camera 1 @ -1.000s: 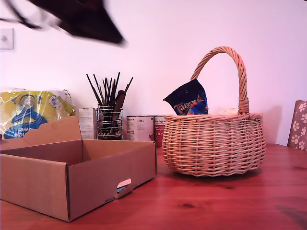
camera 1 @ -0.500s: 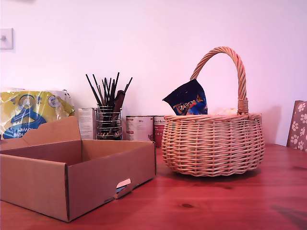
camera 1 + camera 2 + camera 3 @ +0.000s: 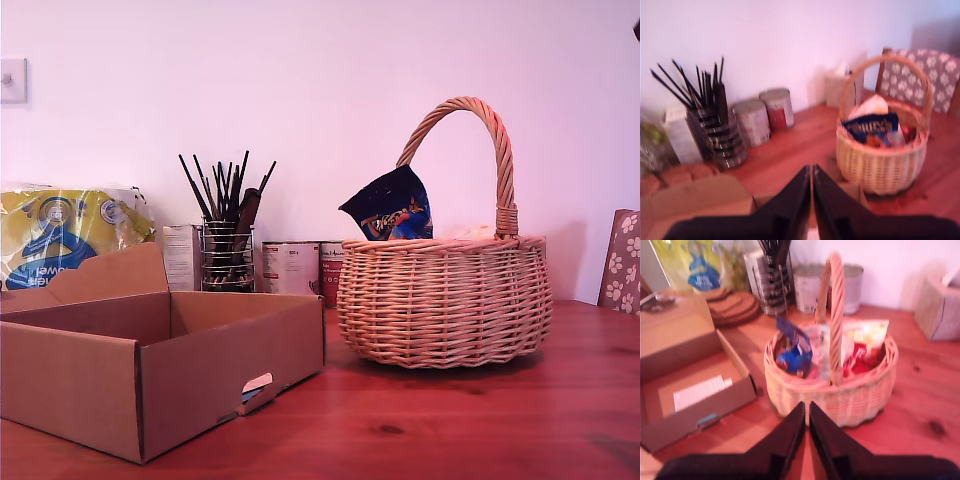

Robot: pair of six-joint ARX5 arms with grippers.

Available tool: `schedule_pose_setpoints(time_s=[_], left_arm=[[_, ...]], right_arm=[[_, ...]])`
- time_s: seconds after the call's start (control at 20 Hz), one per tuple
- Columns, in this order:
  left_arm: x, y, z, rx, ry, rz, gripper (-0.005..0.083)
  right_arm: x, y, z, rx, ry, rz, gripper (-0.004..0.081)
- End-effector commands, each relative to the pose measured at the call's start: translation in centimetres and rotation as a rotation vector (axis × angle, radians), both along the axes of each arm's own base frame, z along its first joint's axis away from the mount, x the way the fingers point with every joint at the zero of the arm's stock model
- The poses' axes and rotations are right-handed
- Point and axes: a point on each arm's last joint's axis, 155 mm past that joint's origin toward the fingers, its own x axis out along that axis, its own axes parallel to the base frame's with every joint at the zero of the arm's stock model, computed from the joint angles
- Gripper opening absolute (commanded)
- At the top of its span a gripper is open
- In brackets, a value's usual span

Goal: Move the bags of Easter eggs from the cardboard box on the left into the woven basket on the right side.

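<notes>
Cardboard box (image 3: 695,390) looks emptied; blue bag (image 3: 392,208) sits in the basket (image 3: 445,300), roughly 3 o'clock of the box. The arm overhead a second ago is gone. My first gripper (image 3: 811,175) and my second gripper (image 3: 806,412) are both pinched closed, holding nothing, so probably done.

My first gripper (image 3: 812,172) shows two flat, matte black fingers tapering to narrow tips, blurred at the edges. My second gripper (image 3: 806,409) looks the same: black, wedge-shaped, no markings I can see.
</notes>
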Motion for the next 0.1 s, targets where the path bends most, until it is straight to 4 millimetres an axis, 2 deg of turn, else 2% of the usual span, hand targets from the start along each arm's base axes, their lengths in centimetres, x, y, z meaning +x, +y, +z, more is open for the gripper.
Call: schedule_pose_setpoints(time_s=[0.0,0.05], left_arm=[[0.07,0.03,-1.45,0.013,0.044,0.003,-0.0021],[0.10,0.01,-2.07,0.022,0.068,0.003,-0.0021]], right_arm=[[-0.14,0.00,-1.21,-0.010,0.029,0.002,-0.0011],[-0.23,-0.03,-1.42,-0.013,0.038,0.002,-0.0011]])
